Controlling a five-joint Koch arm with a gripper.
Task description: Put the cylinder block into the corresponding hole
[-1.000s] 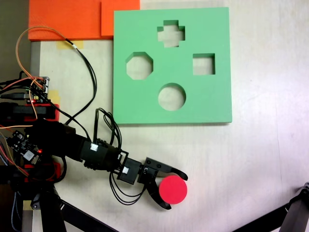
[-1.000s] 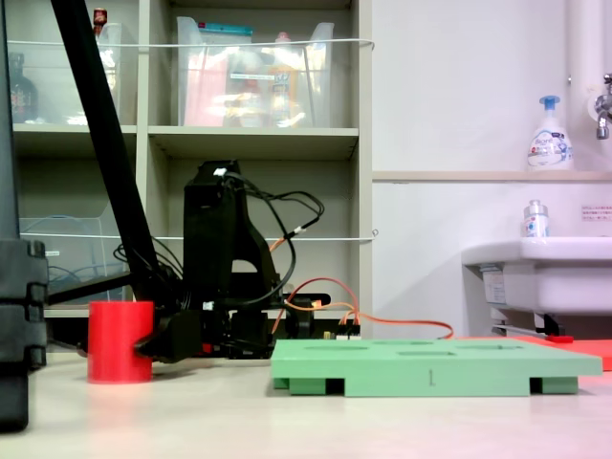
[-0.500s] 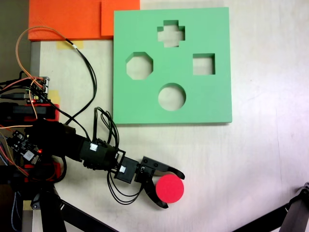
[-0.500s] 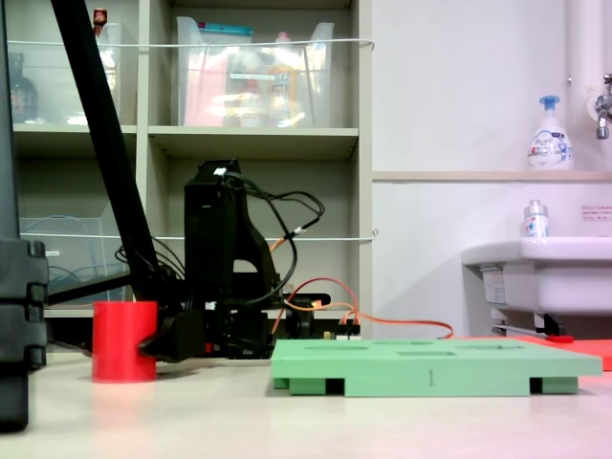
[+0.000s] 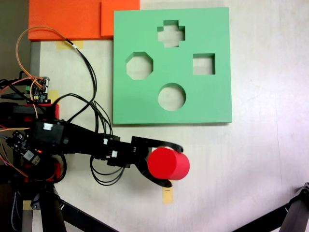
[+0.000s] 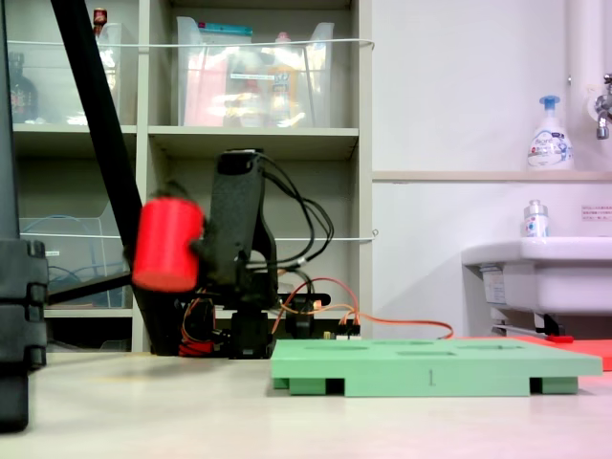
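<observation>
The red cylinder block point(image 5: 167, 163) point(image 6: 166, 244) hangs well above the table, tilted, with my gripper point(image 5: 163, 163) shut on it; one black finger curves over its far side and the other under its near side. It is in front of the green foam board point(image 5: 207, 101) point(image 6: 430, 366), which lies flat on the table. The round hole point(image 5: 172, 96) in the board is open, beside an octagonal, a square and a cross cut-out. From above, the block sits below the board's near edge, roughly in line with the round hole.
Orange foam sheets point(image 5: 72, 19) lie at the top left corner. My arm's base and loose cables point(image 5: 34, 130) occupy the left side. A small yellow tape mark point(image 5: 167, 195) is on the table under the block. A black stand leg point(image 5: 294, 212) reaches in at the bottom right.
The gripper has lifted the cylinder block off the table, raising it high and tilting it. A yellow tape mark shows where the block stood.
</observation>
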